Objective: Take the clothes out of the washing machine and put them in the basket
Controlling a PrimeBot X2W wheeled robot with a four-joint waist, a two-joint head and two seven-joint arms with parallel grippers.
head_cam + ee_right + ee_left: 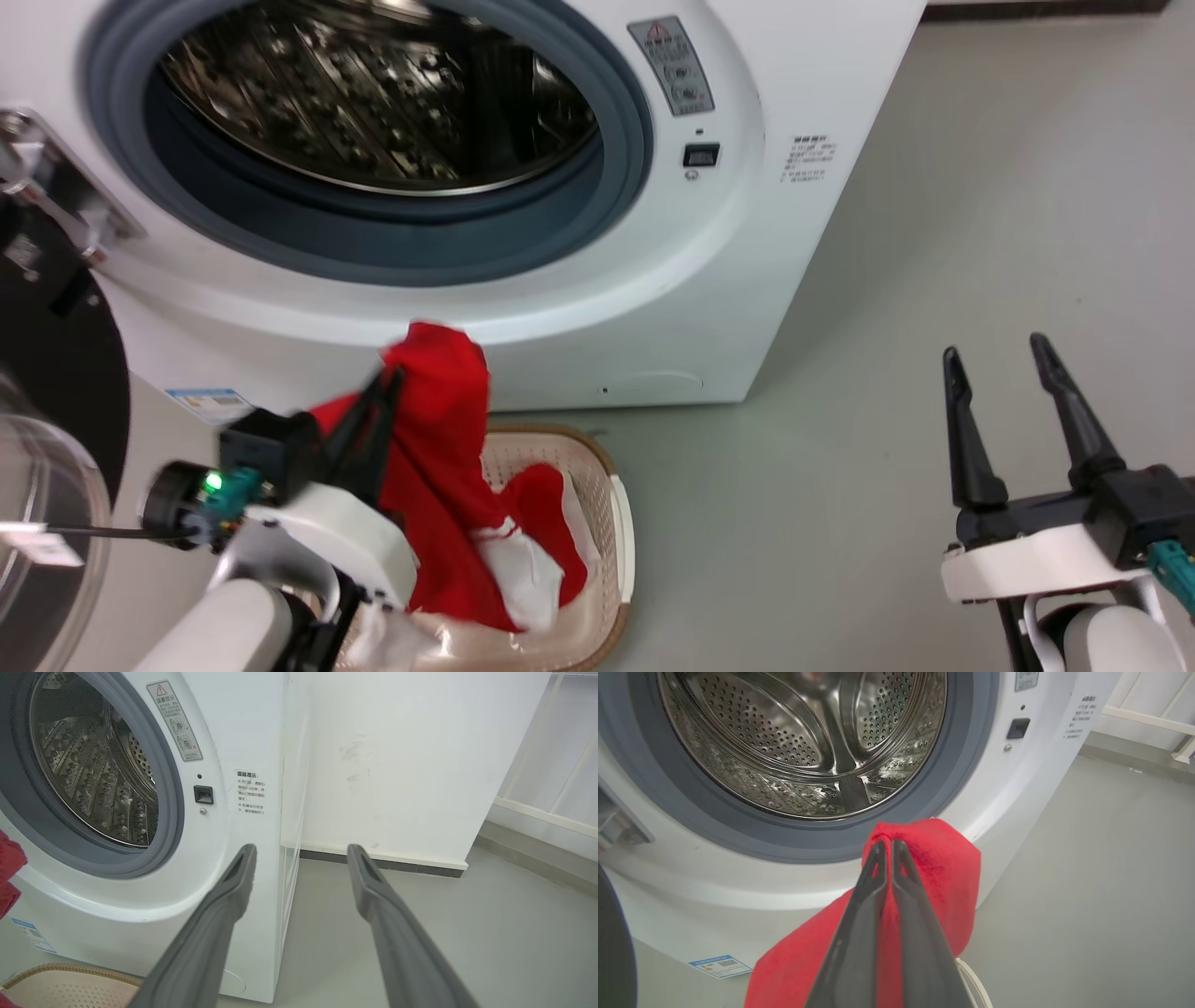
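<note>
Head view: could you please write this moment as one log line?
left gripper: shut on bright red fabric clothes | clothes: lower end in oval cream perforated plastic basket | right gripper: open, holding nothing

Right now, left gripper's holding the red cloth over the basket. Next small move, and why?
Probably lower the left gripper slightly and open it. It is shut on the clothes, whose lower end already lies in the basket below, and the washing machine drum looks empty. The right gripper is open, off to the side.
</note>
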